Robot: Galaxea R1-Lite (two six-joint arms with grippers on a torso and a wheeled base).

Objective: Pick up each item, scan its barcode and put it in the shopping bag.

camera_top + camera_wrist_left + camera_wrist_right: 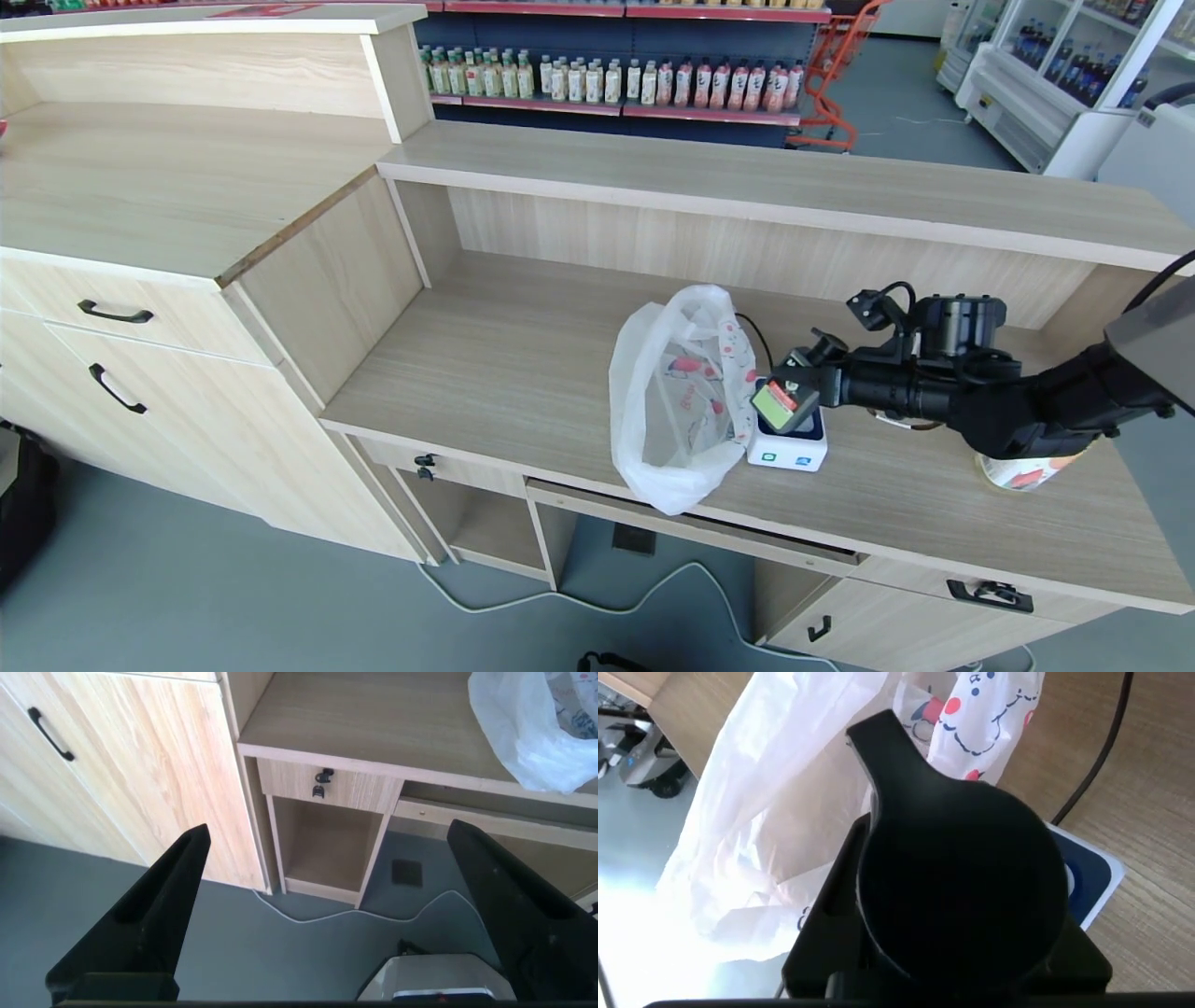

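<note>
Right claw clamping green-and-red item, over white scanner, beside shopping bag

Black right arm stretched out level, from the robot's right toward the white plastic shopping bag; right gripper just beside the bag's right side, jaws clamped on a small green-and-red-faced item. Left gripper hangs higher than the bag, well apart from it, black fingers spread wide, nothing between
</note>
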